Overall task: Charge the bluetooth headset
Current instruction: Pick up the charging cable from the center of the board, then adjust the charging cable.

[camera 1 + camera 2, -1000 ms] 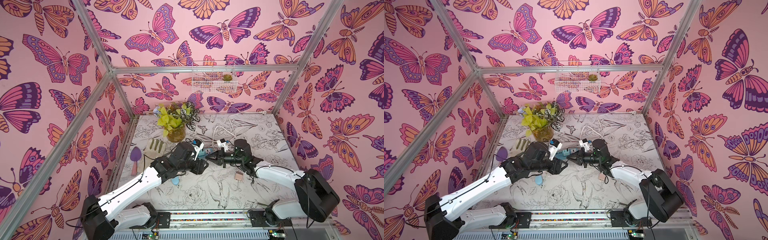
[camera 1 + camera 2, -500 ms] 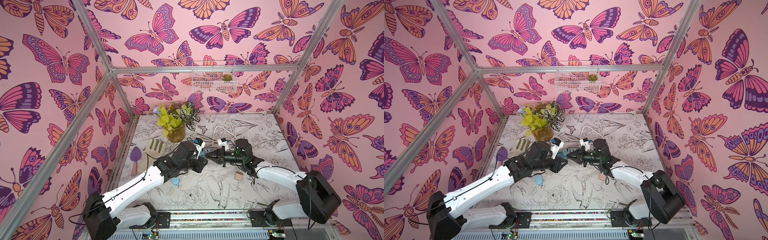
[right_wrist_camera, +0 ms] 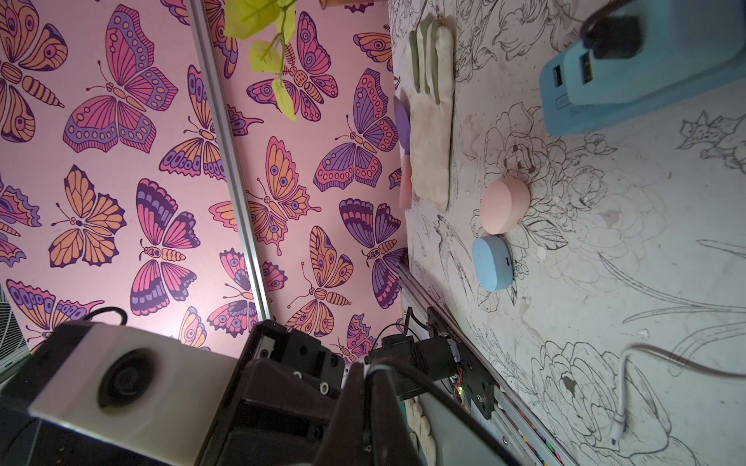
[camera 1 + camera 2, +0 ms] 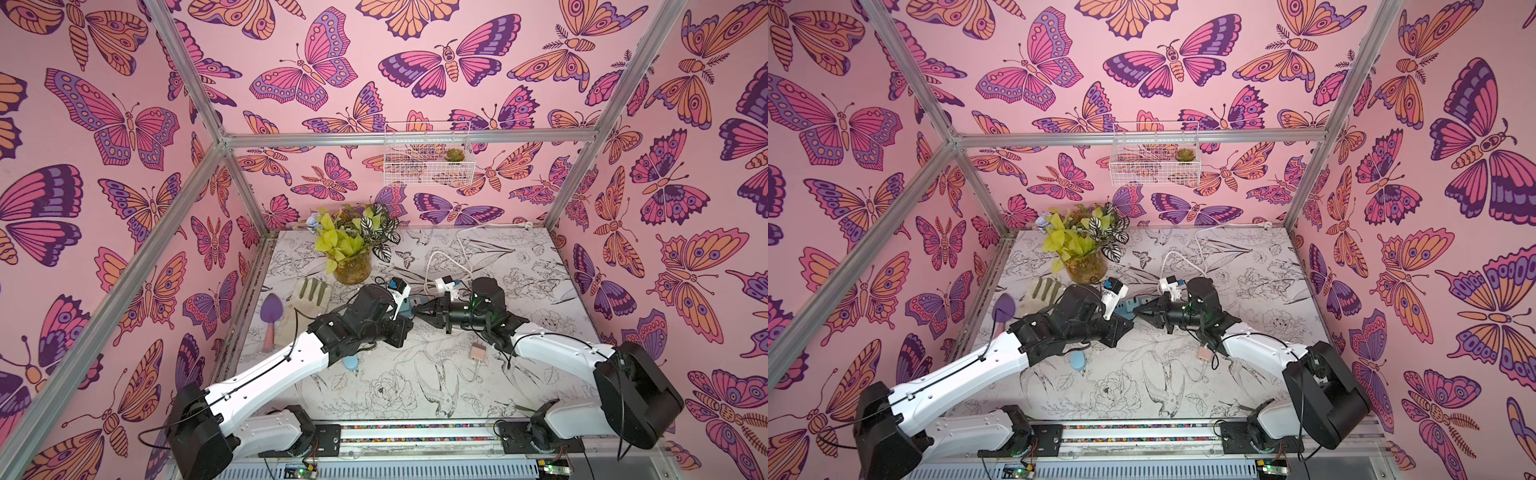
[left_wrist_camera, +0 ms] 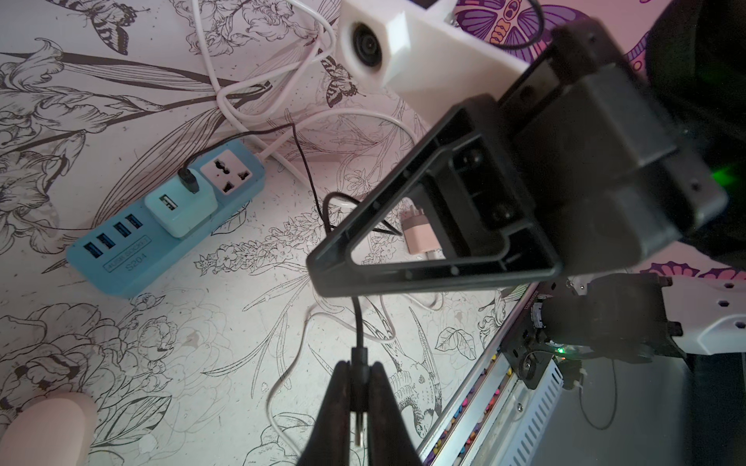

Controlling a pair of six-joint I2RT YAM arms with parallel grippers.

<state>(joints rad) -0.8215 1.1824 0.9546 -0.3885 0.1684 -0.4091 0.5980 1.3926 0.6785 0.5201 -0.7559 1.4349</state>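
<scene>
Currently both my jaws are pinched shut on the black charging cable (image 5: 357, 318), held above the desk (image 3: 625, 262). The left jaws grip its plug (image 5: 359, 363); the right jaws hold the cord just behind it. The far end sits in the charger (image 5: 181, 210) on the blue power strip (image 5: 121, 262). The blue headset case (image 3: 492, 264) lies untouched beside a pink case (image 3: 504, 205). I judge this a handover: next, the right jaws release and I carry the plug to the case's port.
</scene>
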